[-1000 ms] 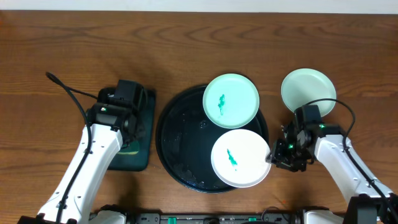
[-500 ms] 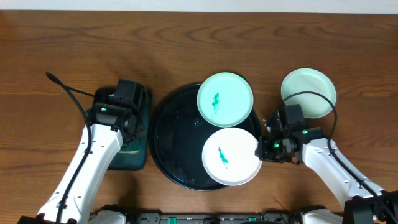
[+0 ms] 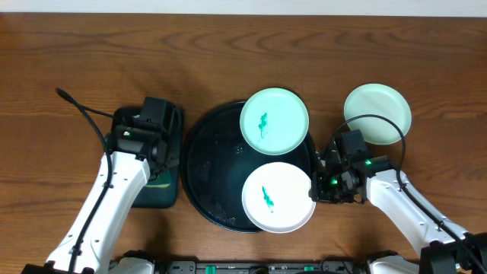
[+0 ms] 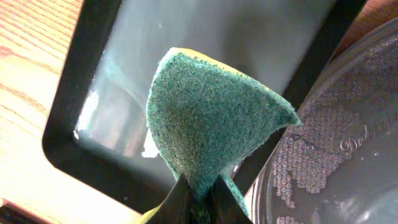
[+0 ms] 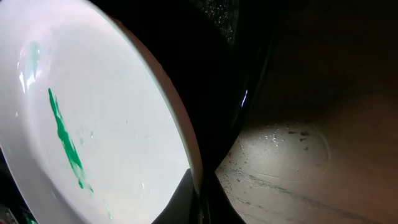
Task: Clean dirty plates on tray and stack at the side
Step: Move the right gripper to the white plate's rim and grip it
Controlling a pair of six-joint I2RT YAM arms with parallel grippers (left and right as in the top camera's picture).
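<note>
Grip closed — right tool (image 3: 313,195) pinches white plate (image 3: 278,196), dragged left.

A brown wood-grain tabletop (image 3: 228,61) fills the overhead view, its grain running left to right under even light that casts only soft shadows. A pale strip (image 3: 243,6) lines its far edge; whether it is wall or floor cannot be told. In the right wrist view, a bright patch of the wood carries small water droplets (image 5: 292,134).
</note>
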